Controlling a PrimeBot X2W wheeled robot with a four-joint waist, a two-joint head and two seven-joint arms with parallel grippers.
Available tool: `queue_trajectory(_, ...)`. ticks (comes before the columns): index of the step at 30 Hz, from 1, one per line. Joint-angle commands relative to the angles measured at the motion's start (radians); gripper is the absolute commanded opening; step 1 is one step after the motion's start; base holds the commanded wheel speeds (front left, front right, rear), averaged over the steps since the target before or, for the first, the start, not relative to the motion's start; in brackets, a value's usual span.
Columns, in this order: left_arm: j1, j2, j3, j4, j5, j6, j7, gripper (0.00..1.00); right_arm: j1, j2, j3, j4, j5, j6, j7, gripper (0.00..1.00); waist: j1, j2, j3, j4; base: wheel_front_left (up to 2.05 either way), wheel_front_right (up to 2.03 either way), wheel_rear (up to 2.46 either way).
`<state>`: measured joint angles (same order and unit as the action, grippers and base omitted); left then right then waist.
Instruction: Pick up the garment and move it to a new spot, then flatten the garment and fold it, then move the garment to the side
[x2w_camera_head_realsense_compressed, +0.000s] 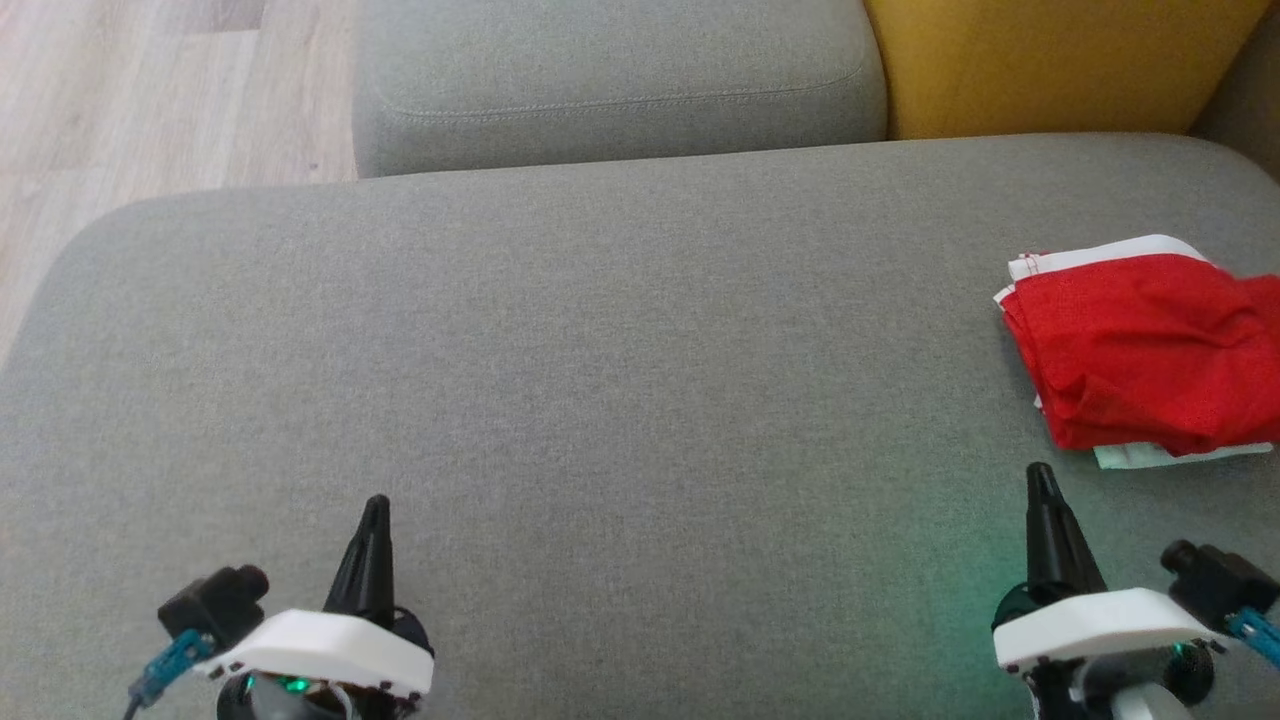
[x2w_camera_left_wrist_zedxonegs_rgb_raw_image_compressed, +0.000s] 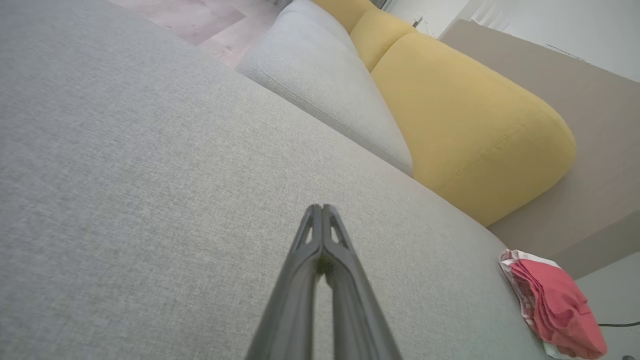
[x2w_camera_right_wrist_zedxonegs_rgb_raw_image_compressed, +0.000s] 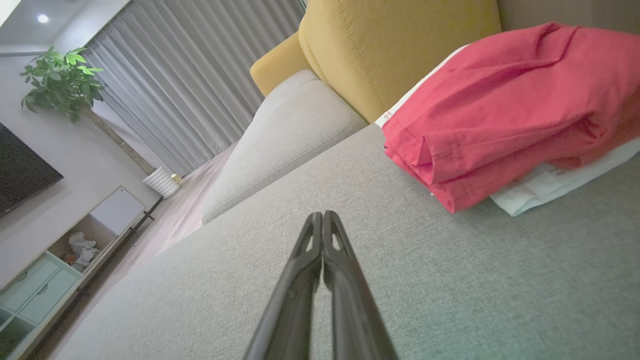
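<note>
One grey sofa seat: lying broad beneath the left gripper and the right gripper, spreading out ahead of both.
Two back cushions: a grey cushion sitting far ahead of the left gripper, and a yellow cushion sitting far ahead of the right gripper, the two pressing side by side.
Wooden floor: showing ahead and to the left of the left gripper, past the seat's edge.
Garment: red, folded into a thick pad with a white layer peeking out beneath, resting on the seat just ahead of the right gripper and slightly to its right, not touching it, and lying well apart from the left gripper, far to its right.
Left gripper: pointing forward over the seat, its two fingers pressing together, gripping nothing.
Right gripper: pointing forward over the seat, its fingers likewise pressing together, carrying nothing.
</note>
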<state>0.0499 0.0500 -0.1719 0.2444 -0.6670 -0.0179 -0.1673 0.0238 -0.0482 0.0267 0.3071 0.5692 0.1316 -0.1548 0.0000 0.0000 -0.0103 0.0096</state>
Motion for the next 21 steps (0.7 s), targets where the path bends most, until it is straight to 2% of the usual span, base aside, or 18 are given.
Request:
queue_trajectory(1, -0.059, 0.011, 0.027, -0.029, -0.023, -0.005, 0.004, 0.0, -0.058, -0.013, 0.0, -0.036, 0.028, 0.0, 0.005, 0.0, 0.0, 0.0, 0.0, 0.0, 0.0, 0.0, 0.0)
queue_trajectory(21, -0.08, 0.015, 0.077, -0.023, -0.243, -0.03, 0.06, 0.0, -0.074, -0.016, -0.024, -0.043, 0.269, 0.0, 0.059, 0.0, 0.0, 0.0, 0.003, -0.002, 0.0, 0.0, 0.0)
